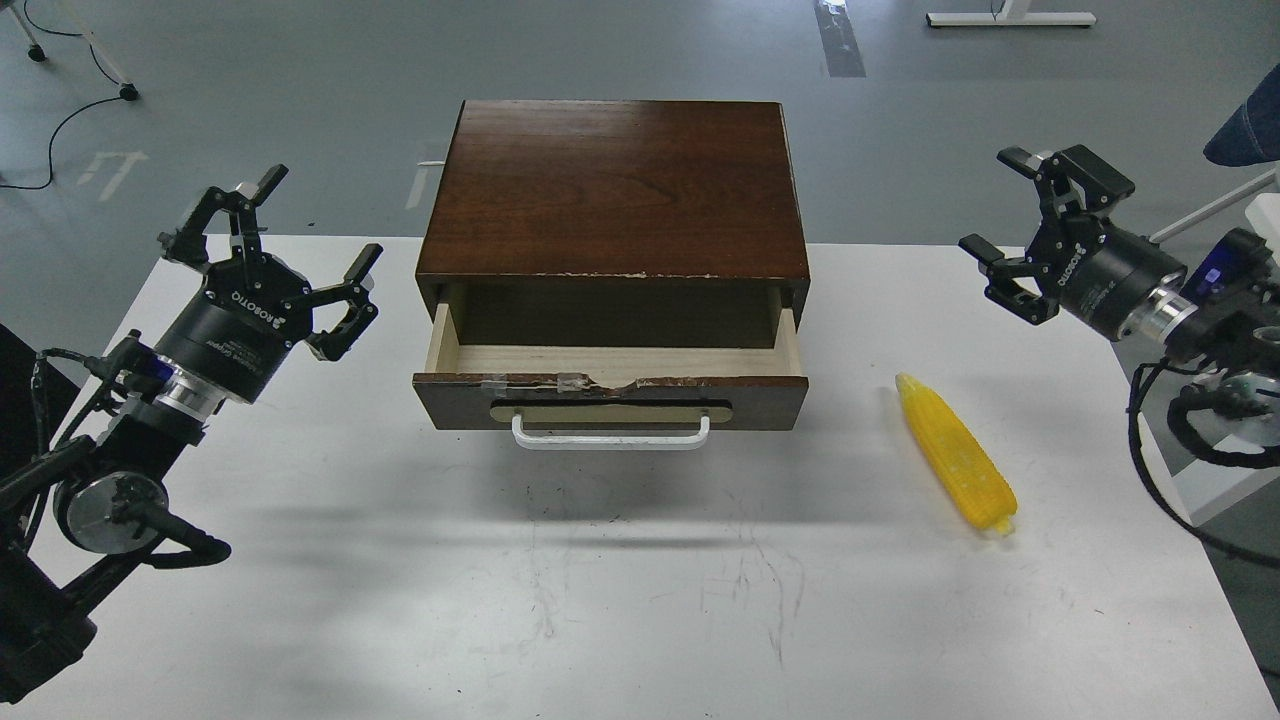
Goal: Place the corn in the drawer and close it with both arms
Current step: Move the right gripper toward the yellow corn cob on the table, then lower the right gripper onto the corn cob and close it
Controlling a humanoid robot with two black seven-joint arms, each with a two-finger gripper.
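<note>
The yellow corn [956, 453] lies on the white table [600, 600], to the right of the drawer. The drawer [610, 397] is pulled open from the dark wood cabinet [615, 185]; its pale wood inside holds nothing, and its white bar handle [610, 436] faces me. My left gripper [285, 235] is open and empty, raised to the left of the drawer. My right gripper [1000, 205] is open and empty, raised at the table's far right, above and beyond the corn.
Grey floor lies beyond the table's far edge. A black cable [60, 120] runs on the floor at far left. A white chair leg [1215, 205] and a blue cloth [1245, 130] are at far right. A white frame base [1010, 18] stands at the top.
</note>
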